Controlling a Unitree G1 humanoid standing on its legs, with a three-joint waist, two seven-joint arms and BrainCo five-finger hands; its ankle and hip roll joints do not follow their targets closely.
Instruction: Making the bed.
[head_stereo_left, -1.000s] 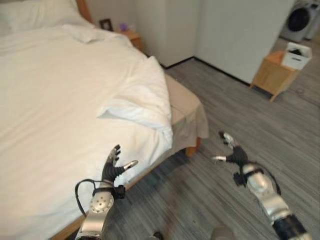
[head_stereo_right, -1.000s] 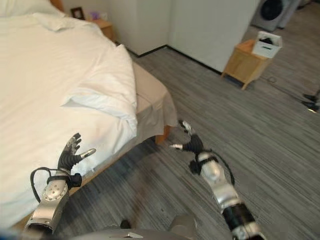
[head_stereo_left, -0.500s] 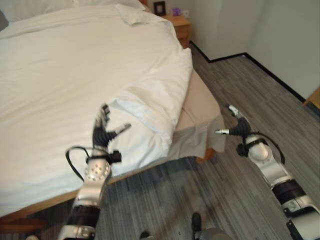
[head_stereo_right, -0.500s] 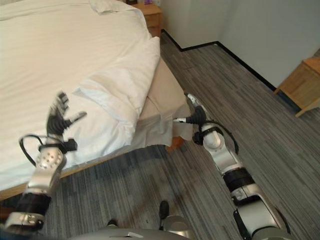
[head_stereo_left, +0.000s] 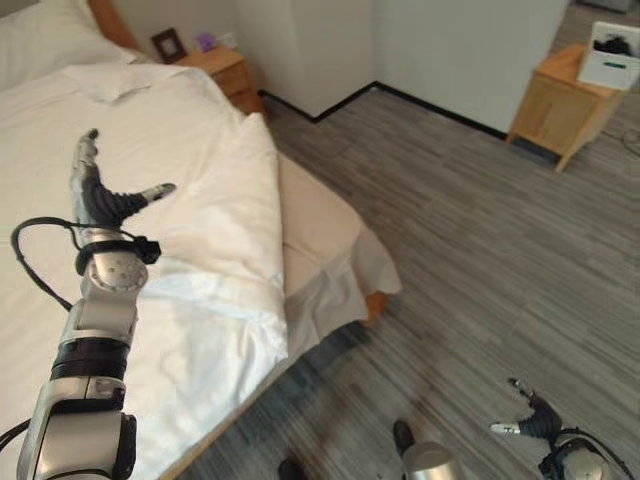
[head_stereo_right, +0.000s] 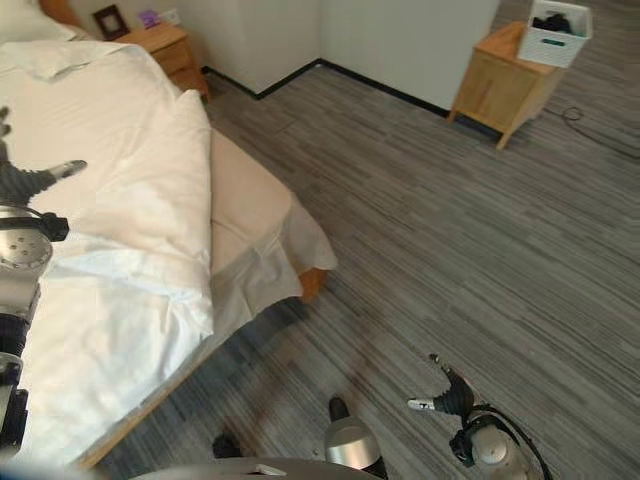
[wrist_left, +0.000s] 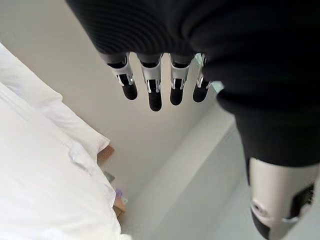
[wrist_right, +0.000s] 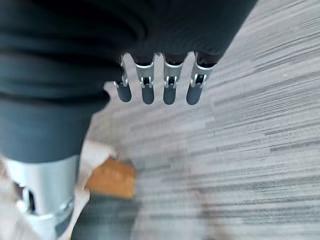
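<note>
Two spread hands, duvet folded back at the corner

One white duvet (head_stereo_left: 180, 230) covers the bed (head_stereo_left: 330, 235), but its near corner is folded back, so the beige sheet (head_stereo_left: 315, 225) shows. The left hand (head_stereo_left: 100, 200) hovers over it, fingers spread. The right hand (head_stereo_right: 450, 395) is low above the floor (head_stereo_left: 480, 250), fingers spread too.

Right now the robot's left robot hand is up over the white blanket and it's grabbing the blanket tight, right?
Not quite. The left robot hand is up over the white blanket, but it isn't grabbing it. The left eye view shows its fingers straight and spread, and the left wrist view shows them holding nothing.
</note>
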